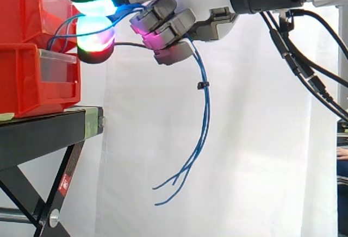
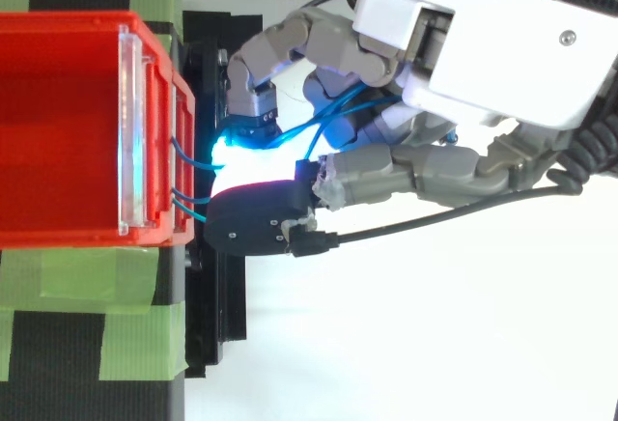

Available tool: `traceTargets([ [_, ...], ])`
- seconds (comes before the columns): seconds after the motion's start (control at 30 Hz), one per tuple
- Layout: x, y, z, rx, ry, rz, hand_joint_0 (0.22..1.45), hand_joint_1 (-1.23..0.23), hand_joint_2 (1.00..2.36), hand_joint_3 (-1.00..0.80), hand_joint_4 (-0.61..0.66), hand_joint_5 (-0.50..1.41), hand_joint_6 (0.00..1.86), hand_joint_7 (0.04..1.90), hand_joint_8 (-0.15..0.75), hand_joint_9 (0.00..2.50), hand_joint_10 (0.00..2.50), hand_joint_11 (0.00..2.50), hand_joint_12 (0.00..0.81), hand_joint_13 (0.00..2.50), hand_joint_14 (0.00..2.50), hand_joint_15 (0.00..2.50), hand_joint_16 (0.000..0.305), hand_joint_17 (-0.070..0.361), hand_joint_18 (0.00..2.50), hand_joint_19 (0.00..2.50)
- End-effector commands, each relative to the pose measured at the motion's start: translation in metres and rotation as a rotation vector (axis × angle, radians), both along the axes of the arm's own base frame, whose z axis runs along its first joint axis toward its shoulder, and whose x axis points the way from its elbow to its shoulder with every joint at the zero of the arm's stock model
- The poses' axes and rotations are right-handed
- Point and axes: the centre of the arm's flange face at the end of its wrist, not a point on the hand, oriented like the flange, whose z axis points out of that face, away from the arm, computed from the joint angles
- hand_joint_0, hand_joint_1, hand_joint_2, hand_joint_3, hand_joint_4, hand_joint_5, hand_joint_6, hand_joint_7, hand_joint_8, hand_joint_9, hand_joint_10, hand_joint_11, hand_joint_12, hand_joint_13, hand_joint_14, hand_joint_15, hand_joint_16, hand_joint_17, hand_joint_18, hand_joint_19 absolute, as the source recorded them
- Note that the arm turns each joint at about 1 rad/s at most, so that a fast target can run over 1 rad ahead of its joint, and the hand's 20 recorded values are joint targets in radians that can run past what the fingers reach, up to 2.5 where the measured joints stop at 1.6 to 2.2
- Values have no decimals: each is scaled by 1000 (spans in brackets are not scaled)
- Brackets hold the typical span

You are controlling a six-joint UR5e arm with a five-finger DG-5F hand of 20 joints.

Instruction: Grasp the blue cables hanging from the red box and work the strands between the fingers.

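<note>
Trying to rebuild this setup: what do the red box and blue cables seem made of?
Red box: likely moulded plastic, glossy and evenly coloured, with a clear front panel. Blue cables: probably thin wire in smooth plastic sheathing, hanging in soft curves.

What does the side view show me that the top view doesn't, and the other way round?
Side view: the blue cables dropping below the hand to loose ends, a small black tie round them, and the black stand carrying the red bin.
Top view: the bin's open inside, seen from above, and green tape laid flat beside it.
Both: the hand's fingers curled round the cables, close to the bin's front.
</note>
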Motion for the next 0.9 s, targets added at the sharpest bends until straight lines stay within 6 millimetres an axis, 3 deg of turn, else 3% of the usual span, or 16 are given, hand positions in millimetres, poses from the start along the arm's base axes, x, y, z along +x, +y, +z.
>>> traceTargets([
  [0.0,-1,0,0,1,2,0,1386,-712,1010,-22,180,623,383,1659,350,908,2500,1993,431,1023,2500,1295,63,142,1391,1652],
  [0.03,0,0,-1,1,2,0,1373,-721,1008,3,221,748,0,1720,350,908,2500,1993,431,1023,2500,1295,63,142,1391,1652],
  [0.1,0,-1,-1,4,2,1,1286,-757,1044,69,288,726,14,1538,350,908,2500,1993,431,1023,2500,1295,63,142,1391,1652],
  [0.13,0,-1,-1,5,3,3,1014,-653,1428,-34,335,710,22,1341,350,908,2500,1993,431,1023,2500,1295,63,142,1391,1652],
  [0.17,0,-1,-1,6,5,6,997,-641,1448,-41,343,710,22,1323,350,908,2500,1993,431,1023,2500,1295,63,142,1391,1652],
  [0.23,-1,-3,0,6,7,11,694,-367,1914,-302,467,587,21,1079,350,908,2500,1993,431,1023,2500,1295,63,142,1391,1652],
  [0.27,-1,-4,0,5,8,11,688,-355,1889,-299,470,582,21,1072,350,908,2500,1993,431,1023,2500,1295,63,142,1391,1652],
  [0.3,-1,-4,-1,7,9,15,616,-268,2040,-407,497,541,18,1042,350,908,2500,1993,431,1023,2500,1295,63,142,1391,1652],
  [0.4,-1,-5,-1,12,11,21,598,-326,1976,-398,487,480,17,998,350,908,2500,1993,431,1023,2500,1295,63,142,1391,1652],
  [0.43,-1,-7,-1,15,10,23,621,-443,1864,-349,483,471,16,995,350,908,2500,1993,431,1023,2500,1295,63,142,1391,1652],
  [0.57,-1,-9,-2,16,11,21,662,-590,1709,-378,434,445,17,1038,350,908,2500,1993,431,1023,2500,1295,63,142,1391,1652],
  [0.6,-2,-10,-1,16,11,21,710,-646,1494,-321,398,442,16,1074,350,908,2500,1993,431,1023,2500,1295,63,142,1391,1652],
  [0.67,-2,-11,-1,14,16,24,730,-674,1358,-315,374,425,17,1154,350,908,2500,1993,431,1023,2500,1295,63,142,1391,1652],
  [0.7,-2,-12,-2,14,19,24,780,-689,1159,-285,334,414,15,1197,350,908,2500,1993,431,1023,2500,1295,63,142,1391,1652],
  [0.83,-4,-14,-4,9,35,21,820,-703,1000,-321,289,372,8,1355,350,908,2500,1993,431,1023,2500,1295,63,142,1391,1652],
  [0.87,-8,-19,8,3,24,15,819,-702,1001,-331,287,369,7,1367,350,908,2500,1993,431,1023,2500,1295,63,142,1391,1652],
])
